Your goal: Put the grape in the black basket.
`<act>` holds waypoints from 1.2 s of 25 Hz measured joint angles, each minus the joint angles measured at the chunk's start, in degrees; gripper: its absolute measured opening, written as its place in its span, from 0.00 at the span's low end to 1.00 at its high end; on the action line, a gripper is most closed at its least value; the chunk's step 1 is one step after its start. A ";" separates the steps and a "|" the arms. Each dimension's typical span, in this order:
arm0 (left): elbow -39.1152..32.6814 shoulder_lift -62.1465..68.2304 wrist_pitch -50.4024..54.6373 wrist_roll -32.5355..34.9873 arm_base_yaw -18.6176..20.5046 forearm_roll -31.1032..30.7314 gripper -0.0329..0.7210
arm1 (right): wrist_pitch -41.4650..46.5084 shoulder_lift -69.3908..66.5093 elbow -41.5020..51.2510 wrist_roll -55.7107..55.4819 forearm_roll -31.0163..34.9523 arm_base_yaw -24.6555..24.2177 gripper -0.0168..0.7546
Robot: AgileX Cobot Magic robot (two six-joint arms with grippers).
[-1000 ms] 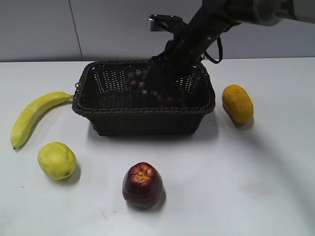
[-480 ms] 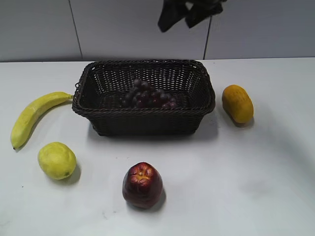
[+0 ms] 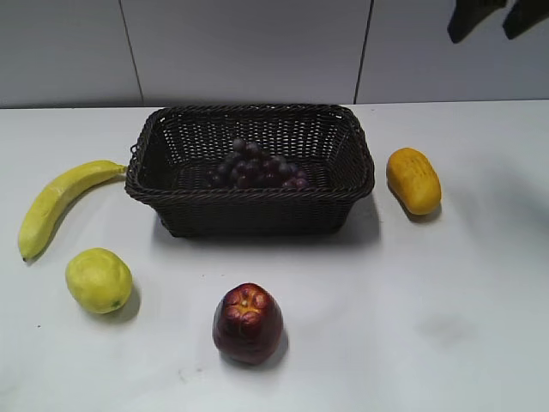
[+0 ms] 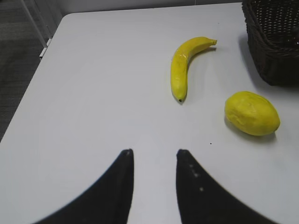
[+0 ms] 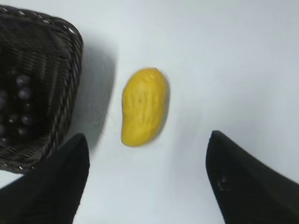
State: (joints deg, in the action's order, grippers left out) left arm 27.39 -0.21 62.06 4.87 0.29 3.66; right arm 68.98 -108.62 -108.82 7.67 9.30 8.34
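Table [image 3: 446, 343]: white, wide bare stretch at front right; its left edge and rounded corner show in the left wrist view.
Black basket [image 3: 249, 210]: centre back, near the wall.
Banana [image 3: 56, 202]: left of the basket, tip just beside its rim.
Grape [image 3: 257, 170]: lies inside the basket, on its floor, well apart from both grippers.
Mango [image 3: 413, 180]: right of the basket, apart from it.
Apple [image 3: 248, 323]: in front of the basket.
Lemon [image 3: 99, 280]: front left.
Right gripper [image 3: 489, 17]: spread wide, empty, high at the top right; half a second ago it hung above the basket's back rim.
Left gripper [image 4: 154, 161]: fingers parted, empty, over bare table.
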 joint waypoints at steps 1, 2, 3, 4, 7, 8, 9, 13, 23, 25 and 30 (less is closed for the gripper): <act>0.00 0.00 0.00 0.00 0.00 0.00 0.35 | 0.00 1.62 2.55 -0.29 -1.27 0.00 0.78; 0.00 0.00 0.00 0.00 0.00 0.00 0.35 | 0.12 3.40 5.25 -0.86 -1.99 0.00 0.78; 0.00 0.00 0.00 0.00 0.00 0.00 0.35 | 0.11 5.02 8.00 -1.32 -2.28 0.00 0.78; 0.00 0.00 0.00 0.00 0.00 0.00 0.35 | 0.11 7.08 10.36 -1.80 -2.48 0.00 0.78; 0.00 0.00 0.00 0.00 0.00 0.00 0.35 | 0.21 13.55 18.40 -2.88 -2.77 0.00 0.78; 0.00 0.00 0.00 0.00 0.00 0.00 0.35 | 0.21 16.05 21.16 -3.06 -2.77 0.00 0.78; 0.00 0.00 0.00 0.00 0.00 0.00 0.35 | 0.21 18.19 23.90 -3.36 -2.77 0.00 0.78; 0.00 0.00 0.00 0.00 0.00 0.00 0.35 | 0.28 29.34 33.85 -4.22 -2.79 0.00 0.78; 0.00 0.00 0.00 0.00 0.00 0.00 0.35 | -3.62 60.73 52.90 -4.86 -2.96 0.00 0.78; 0.00 0.00 0.00 0.00 0.00 0.00 0.35 | -4.93 67.18 56.46 -4.88 -3.03 0.00 0.78; 0.00 0.00 0.00 0.00 0.00 0.00 0.35 | -6.17 80.83 66.40 -4.95 -3.45 0.00 0.78</act>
State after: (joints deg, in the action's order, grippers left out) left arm 27.39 -0.21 62.06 4.87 0.29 3.66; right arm 62.81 -27.79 -42.42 2.72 5.85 8.34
